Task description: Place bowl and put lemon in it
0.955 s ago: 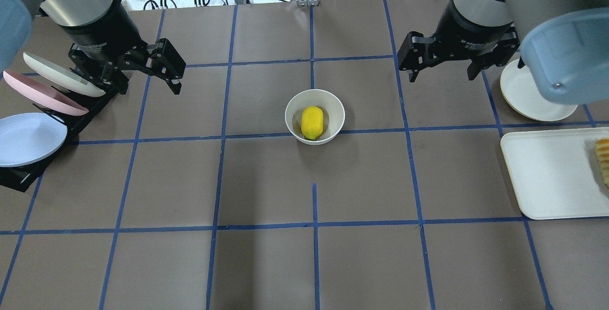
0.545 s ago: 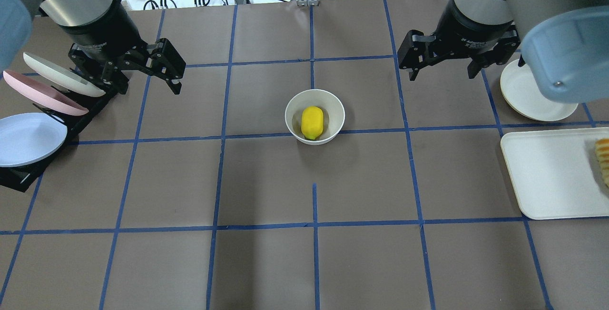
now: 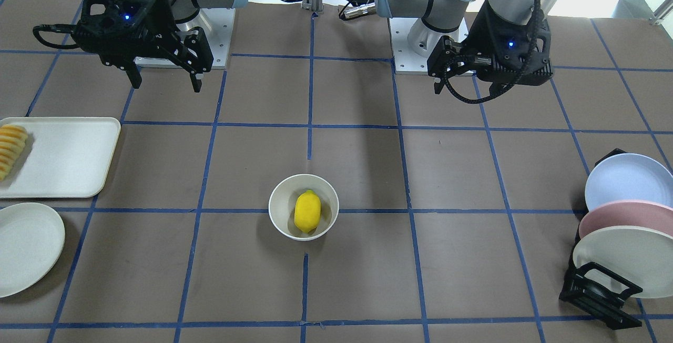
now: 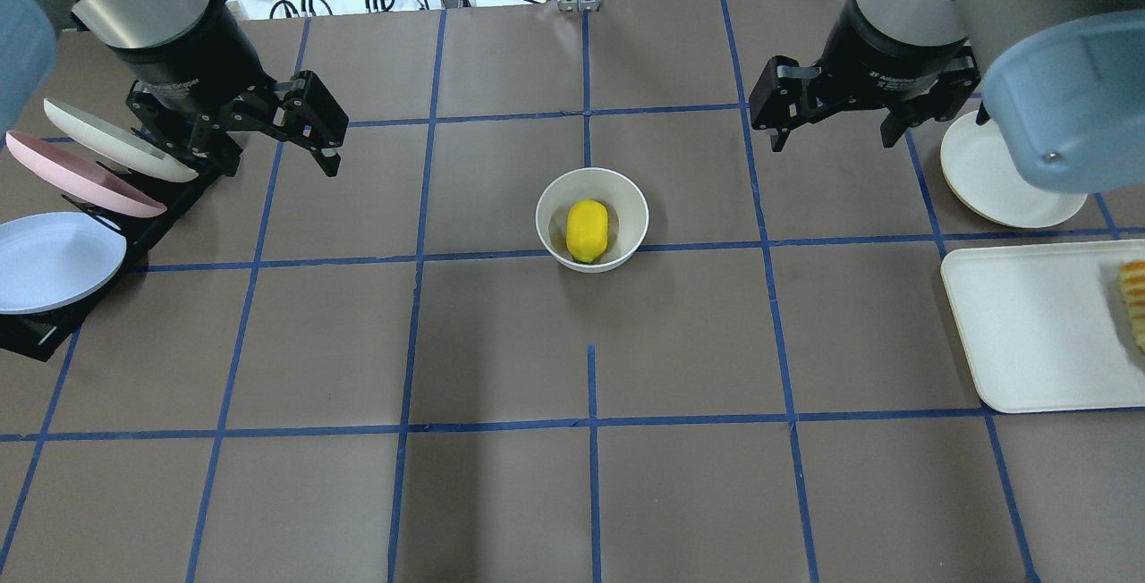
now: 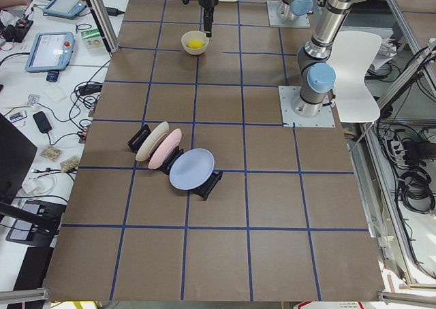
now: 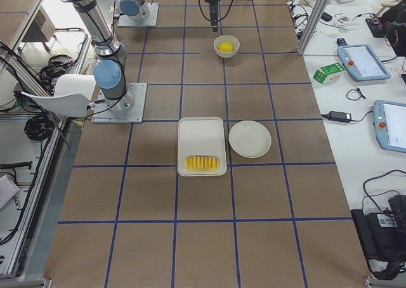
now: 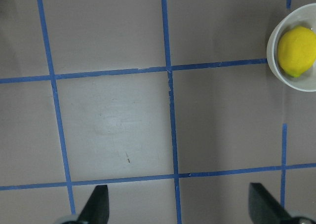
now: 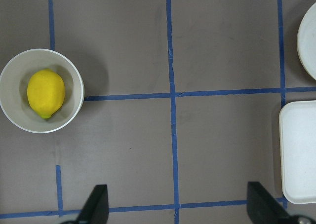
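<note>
The cream-white bowl (image 4: 628,207) stands upright at the middle of the table, and the yellow lemon (image 4: 587,230) lies inside it. They also show in the front view as bowl (image 3: 281,207) and lemon (image 3: 307,211). My left gripper (image 4: 280,167) hovers well left of the bowl, open and empty. My right gripper (image 4: 833,145) hovers well right of it, open and empty. The left wrist view shows the left gripper (image 7: 180,206) with the bowl (image 7: 272,61) at the upper right. The right wrist view shows the right gripper (image 8: 178,206) with the bowl (image 8: 74,105) at the left.
A white tray (image 4: 1029,333) with ridged yellow-orange food (image 4: 1134,301) lies at the right edge. A shallow white plate (image 4: 984,181) sits beyond it. A black rack (image 4: 36,337) with three plates stands at the left edge, well away from my left gripper.
My right arm has not moved. The bowl, the lemon and the left arm have not moved.
</note>
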{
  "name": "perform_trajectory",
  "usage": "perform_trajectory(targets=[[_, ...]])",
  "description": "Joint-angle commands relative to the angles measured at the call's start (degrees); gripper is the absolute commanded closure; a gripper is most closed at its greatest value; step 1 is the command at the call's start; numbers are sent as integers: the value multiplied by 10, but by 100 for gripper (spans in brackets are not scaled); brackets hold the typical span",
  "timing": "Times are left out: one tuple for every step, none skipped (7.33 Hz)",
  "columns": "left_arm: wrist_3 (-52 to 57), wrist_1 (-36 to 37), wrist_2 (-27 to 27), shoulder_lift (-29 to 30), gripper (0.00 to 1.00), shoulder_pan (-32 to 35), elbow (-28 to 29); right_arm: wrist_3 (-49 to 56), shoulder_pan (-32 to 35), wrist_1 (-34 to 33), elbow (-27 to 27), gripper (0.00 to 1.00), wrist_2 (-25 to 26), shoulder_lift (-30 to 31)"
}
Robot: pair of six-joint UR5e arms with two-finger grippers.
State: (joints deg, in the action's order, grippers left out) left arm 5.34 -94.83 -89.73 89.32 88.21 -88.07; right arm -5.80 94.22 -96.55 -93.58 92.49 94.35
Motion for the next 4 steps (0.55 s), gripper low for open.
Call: perform_trajectory(targets=[[-5,0,-2,3,0,-1,0,0,0,0,1,0,0,0],[-5,-1,-3,2,0,0,-1,-2,1,0,0,0,0,0],[-5,-1,-1,3,0,0,-1,-3,1,1,0,0,1,0],[-5,0,-4,5,0,-1,0,-3,1,0,1,0,0,0]])
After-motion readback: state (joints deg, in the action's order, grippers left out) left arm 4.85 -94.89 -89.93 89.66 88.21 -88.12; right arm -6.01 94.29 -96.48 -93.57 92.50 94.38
